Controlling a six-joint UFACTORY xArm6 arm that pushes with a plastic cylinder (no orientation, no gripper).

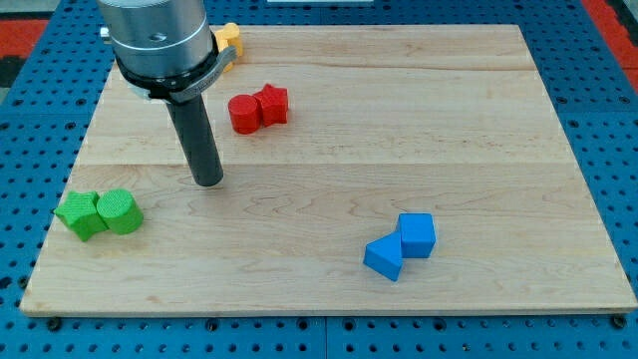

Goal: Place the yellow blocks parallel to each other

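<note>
At the board's top-left corner, the arm's grey body (pixel 159 40) hides most of a yellow block (pixel 230 38). Its shape cannot be made out.

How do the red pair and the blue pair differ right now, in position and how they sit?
The red pair sits near the view's top left, close to my tip; the blue pair lies toward the view's bottom right, far from it. The red blocks sit side by side, roughly level; the blue ones sit diagonally, one lower and to the left. Shared: in each pair the two blocks touch.
</note>
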